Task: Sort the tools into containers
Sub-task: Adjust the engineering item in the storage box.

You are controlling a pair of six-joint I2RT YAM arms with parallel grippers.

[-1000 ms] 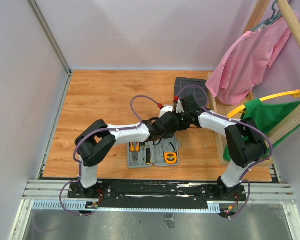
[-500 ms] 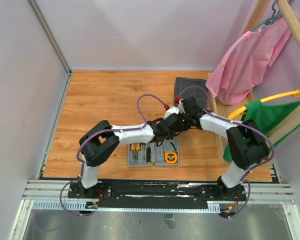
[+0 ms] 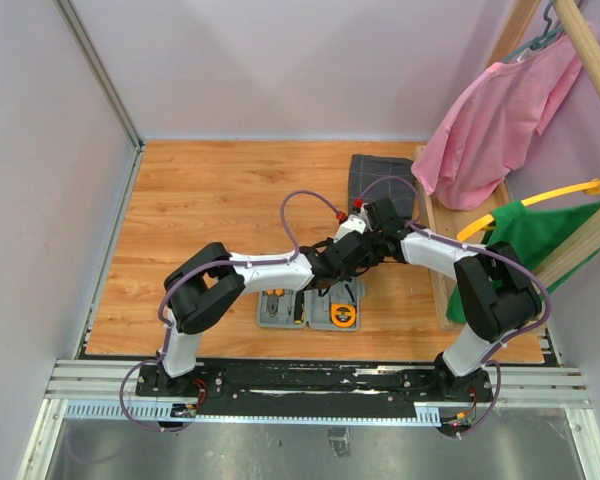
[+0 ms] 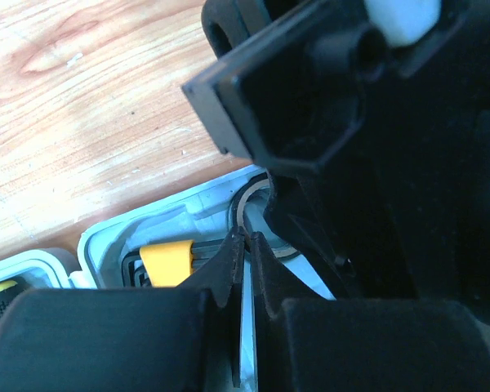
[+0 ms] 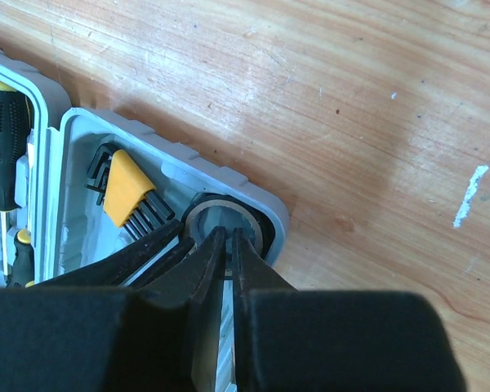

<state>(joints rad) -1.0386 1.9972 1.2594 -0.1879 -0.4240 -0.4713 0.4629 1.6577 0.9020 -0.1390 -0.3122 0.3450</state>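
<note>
— What's the setting?
— Lilac walls [image 3: 280,70] round a wooden table [image 3: 210,200]. A pink shirt [image 3: 490,120] and a green shirt [image 3: 540,230] hang on the right. A dark cloth [image 3: 380,175] lies folded at the far side.

— And the case?
— The case [image 5: 159,149] lies open near the table's front edge, between the two arm bases. From above, a tape [image 3: 342,317] sits in its right half, with a screwdriver [image 3: 298,312] just left of it.

— Where are the arms?
— Both reach inward and meet over the far edge of that right half.

— The left gripper?
— The left gripper [image 4: 243,241] has its fingers pressed together, tips touching, low over the case's corner. A pale sliver shows behind the tips. I cannot tell whether that is something pinched or the case floor beyond.

— The right one?
— The right gripper [image 5: 227,237] has its fingers nearly together, with only a thin slit between them. The tips sit at the near rim of a ring [image 5: 220,214] seated in the corner pocket. I cannot tell whether they nip that rim or merely touch it.

— Anything else in that corner?
— Hex keys [image 5: 126,188] in a yellow holder lie tilted just beside the ring. In the left wrist view the right gripper's black body fills the upper right, close above the ring.
</note>
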